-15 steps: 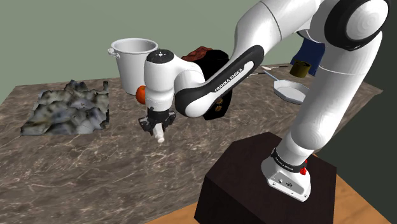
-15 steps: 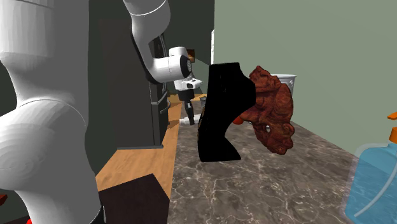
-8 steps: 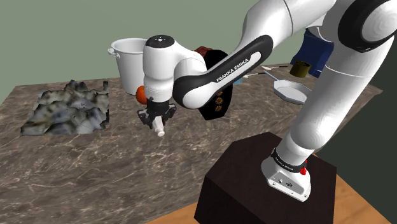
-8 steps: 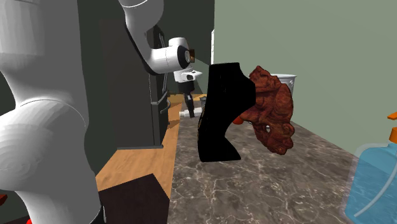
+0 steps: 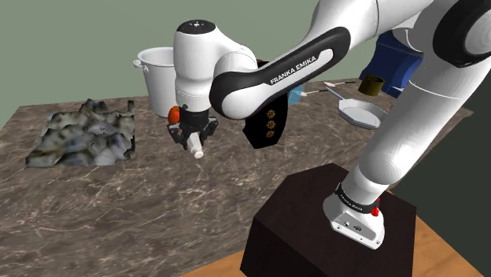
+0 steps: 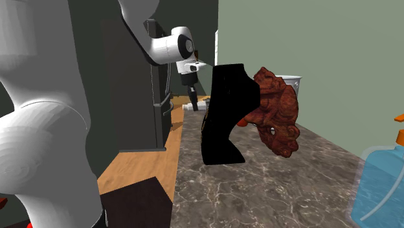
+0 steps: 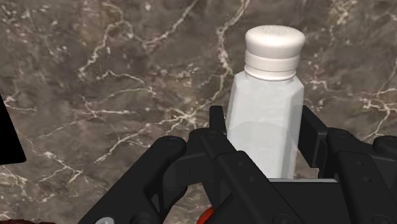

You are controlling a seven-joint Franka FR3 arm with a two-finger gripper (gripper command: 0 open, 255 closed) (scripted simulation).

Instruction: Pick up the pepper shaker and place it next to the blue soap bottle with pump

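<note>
Aloft, jaws clasp the shaker (image 7: 264, 108) over open countertop (image 7: 95, 76).

Veined marble counter (image 7: 95, 76), smooth shaker (image 7: 267, 108)

White arm (image 5: 299, 67) stretched forward, wrist bent downward and tilted, jaws clasped on the white shaker (image 7: 264, 114)

arm (image 6: 45, 129): big white thing up front on the left, reaching off to the counter's far end
gripper (image 6: 191, 96): black, pointing down, way back, just left of the slab
shaker (image 6: 195, 107): small and white, right at the gripper's tips
slab (image 6: 223, 116): black, upright mid-counter, with a lumpy red-brown head (image 6: 278, 113) on its right side
bucket (image 6: 292, 80): white rim peeking out behind the head
bottle (image 6: 382, 184): see-through blue, bottom right, orange pump (image 6: 400, 120)
counter (image 6: 259, 194): dark marble
</note>
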